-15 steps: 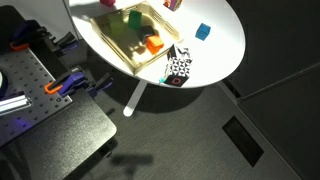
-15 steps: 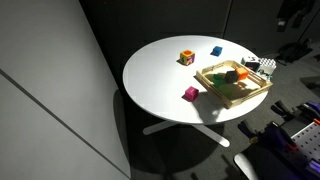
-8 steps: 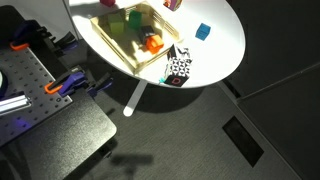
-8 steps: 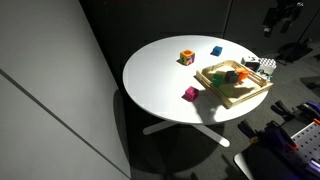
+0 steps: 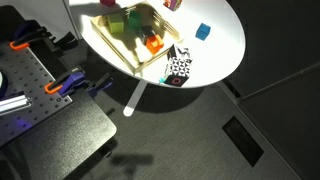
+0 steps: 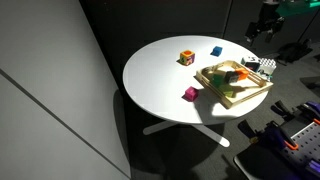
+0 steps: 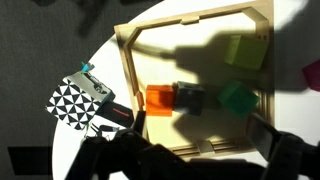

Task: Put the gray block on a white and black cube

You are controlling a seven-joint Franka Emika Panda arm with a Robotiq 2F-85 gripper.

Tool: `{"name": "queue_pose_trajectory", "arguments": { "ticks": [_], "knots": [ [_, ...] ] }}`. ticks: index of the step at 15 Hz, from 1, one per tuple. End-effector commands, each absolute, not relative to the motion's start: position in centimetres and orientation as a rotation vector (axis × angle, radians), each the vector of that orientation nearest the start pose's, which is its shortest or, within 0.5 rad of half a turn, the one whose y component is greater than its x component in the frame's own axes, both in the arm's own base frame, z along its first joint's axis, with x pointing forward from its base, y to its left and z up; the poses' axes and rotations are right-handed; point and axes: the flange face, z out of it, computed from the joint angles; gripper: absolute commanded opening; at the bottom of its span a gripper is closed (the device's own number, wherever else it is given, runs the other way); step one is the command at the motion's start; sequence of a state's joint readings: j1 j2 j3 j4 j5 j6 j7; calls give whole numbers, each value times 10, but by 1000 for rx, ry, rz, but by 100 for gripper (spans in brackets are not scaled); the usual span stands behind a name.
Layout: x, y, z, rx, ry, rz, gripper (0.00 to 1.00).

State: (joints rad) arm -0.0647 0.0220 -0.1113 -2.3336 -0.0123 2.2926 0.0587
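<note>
In the wrist view the gray block (image 7: 190, 98) lies in shadow inside the wooden tray (image 7: 200, 20), between an orange block (image 7: 160, 100) and a green block (image 7: 237, 98). The white and black cube (image 7: 80, 100) stands on the table just outside the tray's left wall. It also shows in both exterior views (image 5: 178, 68) (image 6: 253, 65). My gripper (image 7: 200, 126) is open and empty, high above the tray, with its fingers spread wide. In an exterior view the gripper (image 6: 263, 22) hangs above the table's far edge.
The tray (image 5: 100, 35) (image 6: 215, 90) sits on a round white table (image 6: 160, 80) and also holds a yellow-green block (image 7: 245, 50). Loose on the table are a blue cube (image 6: 216, 51) (image 5: 203, 31), an orange-yellow cube (image 6: 186, 58) and a magenta cube (image 6: 190, 94).
The gripper has moved in from the frame's edge toward the table and tray, still open. Its shadow has shifted over the tray. No block has moved.
</note>
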Motion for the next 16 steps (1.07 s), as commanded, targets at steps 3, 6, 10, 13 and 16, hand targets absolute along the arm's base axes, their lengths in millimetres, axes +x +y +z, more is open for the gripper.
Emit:
{"name": "queue_pose_trajectory", "arguments": {
  "ticks": [3,6,10,13,16],
  "knots": [
    [511,-83,275,-3178,538,13,100],
    [517,-81,247,-3193,661,17,100],
    [516,-75,215,-3211,780,73,100],
    [514,-72,197,-3229,827,155,100],
    [512,-71,180,-3243,826,209,100]
  ]
}}
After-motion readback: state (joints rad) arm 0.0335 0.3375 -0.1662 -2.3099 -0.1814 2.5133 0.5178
